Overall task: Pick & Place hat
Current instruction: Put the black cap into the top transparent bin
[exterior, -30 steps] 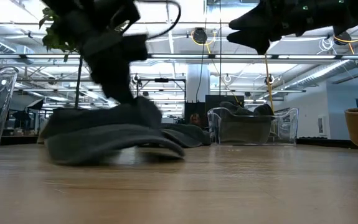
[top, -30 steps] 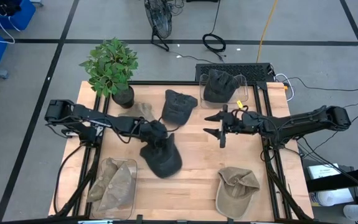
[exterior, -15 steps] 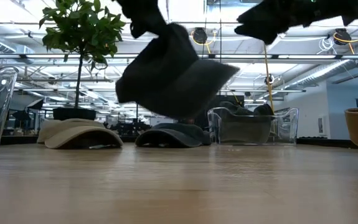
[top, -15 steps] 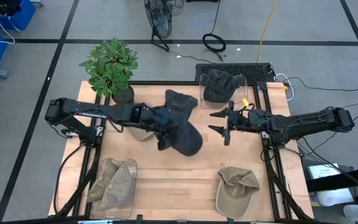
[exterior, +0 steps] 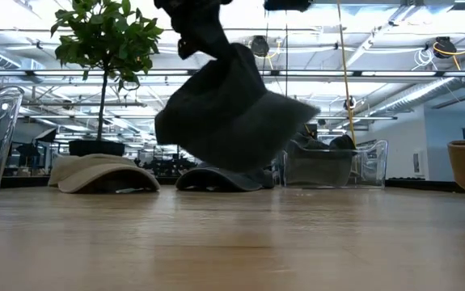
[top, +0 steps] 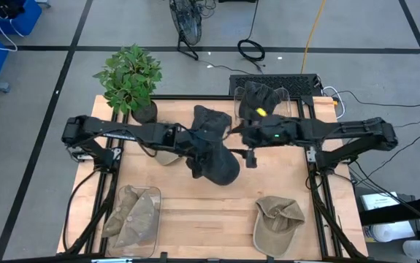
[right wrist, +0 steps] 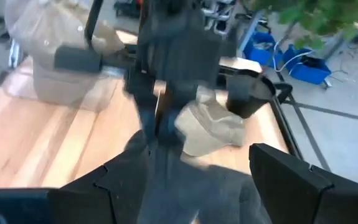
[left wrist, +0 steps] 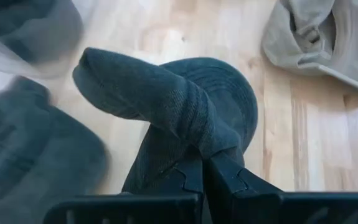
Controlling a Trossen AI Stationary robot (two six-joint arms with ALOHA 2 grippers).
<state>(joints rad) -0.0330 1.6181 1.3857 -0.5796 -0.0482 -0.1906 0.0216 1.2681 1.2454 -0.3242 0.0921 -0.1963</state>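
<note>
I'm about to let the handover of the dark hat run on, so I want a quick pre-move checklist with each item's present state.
1. Left gripper shut on the dark hat: ok.
2. Hat lifted off the table, seen in the low view: ok.
3. Right gripper open, fingers spread: ok.
4. Right gripper close beside the hat, seen from above: ok.
5. Hat fabric between the right fingers: not yet.
6. Clear bin has room, dark hat fabric already inside: ok; just one hat in there: cannot tell.

dark grey hat (top: 215,157) | tan caps (top: 277,223) | green plant (top: 130,76) | pale wood table (top: 188,219)
</note>
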